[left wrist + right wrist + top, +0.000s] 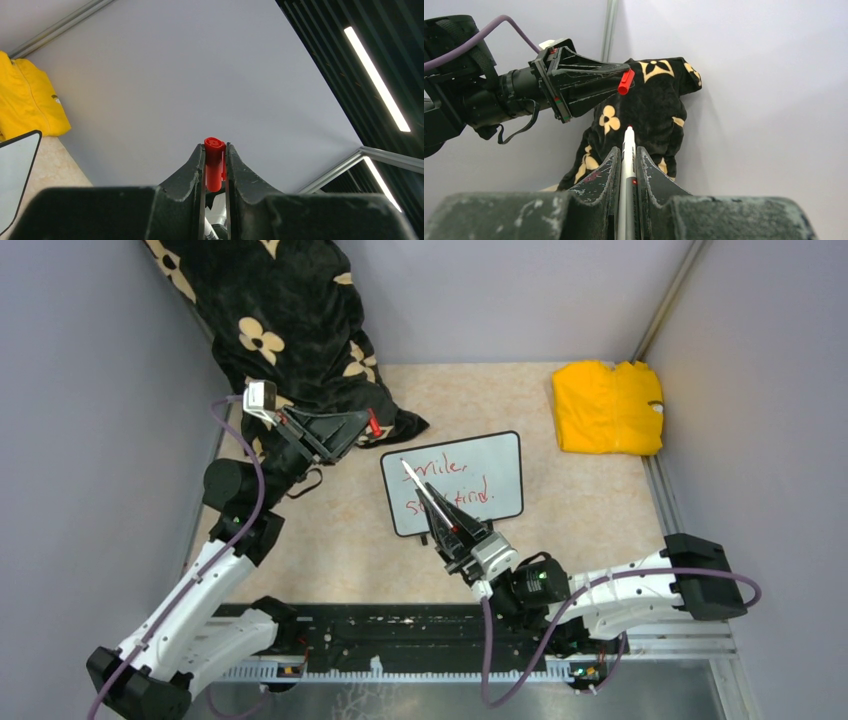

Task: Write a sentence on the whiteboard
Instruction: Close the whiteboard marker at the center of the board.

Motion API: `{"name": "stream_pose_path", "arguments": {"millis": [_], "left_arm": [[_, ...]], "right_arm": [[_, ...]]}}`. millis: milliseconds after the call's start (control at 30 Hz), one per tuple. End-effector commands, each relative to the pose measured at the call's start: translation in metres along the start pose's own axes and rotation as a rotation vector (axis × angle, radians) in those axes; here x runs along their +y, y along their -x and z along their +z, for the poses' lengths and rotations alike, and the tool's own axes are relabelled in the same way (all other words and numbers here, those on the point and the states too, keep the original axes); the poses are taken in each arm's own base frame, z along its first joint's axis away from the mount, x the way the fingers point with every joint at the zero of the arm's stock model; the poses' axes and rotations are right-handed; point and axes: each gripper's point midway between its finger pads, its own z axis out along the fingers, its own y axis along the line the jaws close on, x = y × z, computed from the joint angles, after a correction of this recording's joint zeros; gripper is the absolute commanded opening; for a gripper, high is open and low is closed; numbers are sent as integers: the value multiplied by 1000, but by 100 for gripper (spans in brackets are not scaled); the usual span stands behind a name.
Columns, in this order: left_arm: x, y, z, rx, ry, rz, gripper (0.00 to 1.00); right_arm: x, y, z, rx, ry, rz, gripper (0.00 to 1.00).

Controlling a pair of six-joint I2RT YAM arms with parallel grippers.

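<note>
1. Table [340, 530]: beige speckled top, walled on three sides; both arm bases at its near edge.

2. Blanket [290, 330]: black with cream flowers. Heaped in the far left corner, its lower edge spilling onto the table. It fills the middle of the background of the right wrist view [649, 105].

3. Whiteboard [500, 455]: white, thin black frame, rounded corners. Stands propped up at the table's middle, slightly askew, well apart from the blanket. One corner shows in the left wrist view [15, 170].

4. Yellow cloth [605, 405]: folded, far right corner, apart from the whiteboard; also seen at the left wrist [25, 100].

5. Right gripper [447, 523]: over the whiteboard's near left edge, fingers pointing far-left. The jaws are clamped tight on the marker [627, 155].

6. Left gripper [368, 424]: raised in front of the blanket, left of the whiteboard, pointing right. The jaws are nearly closed, pinching the cap [215, 165].

7. Marker [420, 485]: white barrel, held along the right fingers. From above, its tip lies over the whiteboard's upper left part. Contact with the surface cannot be told. At the wrist [628, 140] the tip points towards the blanket, just below the left gripper.

8. Sentence [470, 495]: red, thin scrawl, two lines on the whiteboard, roughly "smile," above "stay kind." The marker crosses its left part.

9. Cap [373, 424]: red, small. It stands between the left fingertips, its end poking out [625, 81].
</note>
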Motion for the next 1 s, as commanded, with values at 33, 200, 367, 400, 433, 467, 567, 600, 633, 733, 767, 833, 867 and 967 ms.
{"name": "stream_pose_path", "arguments": {"millis": [33, 200, 367, 400, 433, 467, 567, 600, 633, 733, 767, 833, 867, 967], "left_arm": [[-17, -1, 6, -3, -51, 15, 0], [-14, -3, 4, -2, -38, 14, 0], [-11, -4, 2, -1, -31, 11, 0], [-11, -5, 2, -1, -32, 10, 0], [-10, -5, 2, 0, -32, 7, 0], [-11, -5, 2, 0, -35, 7, 0], [-11, -5, 2, 2, -35, 8, 0], [-12, -7, 2, 7, -37, 6, 0], [-10, -7, 3, 10, -35, 4, 0], [-8, -14, 3, 27, -34, -15, 0], [-7, -17, 2, 30, -33, -23, 0], [-4, -19, 2, 29, -29, -32, 0], [-5, -21, 2, 31, -30, -34, 0], [-7, -22, 2, 26, -42, -37, 0]], "right_arm": [[-9, 9, 0, -21, -29, 17, 0], [-9, 11, 0, -29, -26, 17, 0], [-8, 13, 2, -35, -26, 22, 0], [-8, 14, 3, -38, -24, 26, 0], [-7, 15, 3, -39, -22, 30, 0], [-7, 15, 4, -40, -22, 32, 0], [-6, 17, 6, -46, -24, 39, 0], [-5, 17, 6, -48, -25, 42, 0], [-4, 18, 7, -51, -26, 43, 0], [-2, 19, 9, -56, -25, 43, 0], [-1, 20, 10, -58, -24, 44, 0], [-2, 20, 10, -60, -27, 40, 0], [-1, 19, 10, -59, -29, 40, 0], [-3, 20, 10, -61, -36, 41, 0]]}}
